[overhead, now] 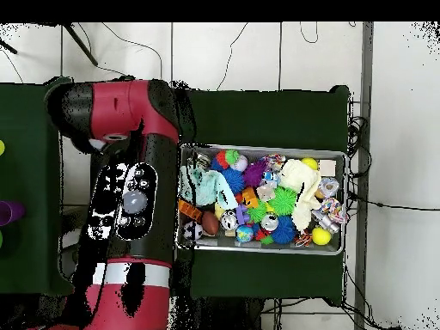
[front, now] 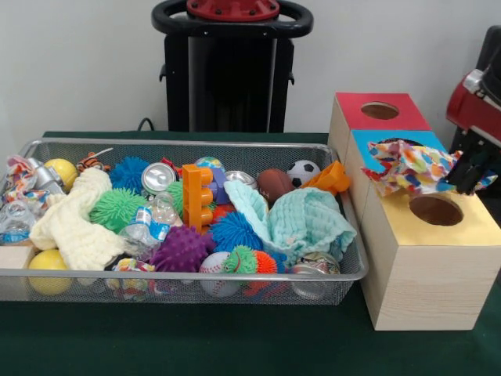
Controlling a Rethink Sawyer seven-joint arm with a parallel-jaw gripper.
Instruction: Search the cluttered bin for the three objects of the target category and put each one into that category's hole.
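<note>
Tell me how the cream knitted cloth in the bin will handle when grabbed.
The cream knitted cloth lies draped over other clutter, so probably floppy and sagging when lifted. It looks thick but light. Its loose folds may drag the neighbouring green spiky ball.

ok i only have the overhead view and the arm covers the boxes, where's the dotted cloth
observer: The dotted cloth is out of the bin, draped over the blue-topped box. Its lower edge reaches the yellow box's hole.
operator: is the claw on it
observer: The claw is at the end of the cloth farthest from the bin. It grips the cloth.
operator: anything in the yellow hole yet
observer: The hole shows dark and open, and nothing sticks out of it.
</note>
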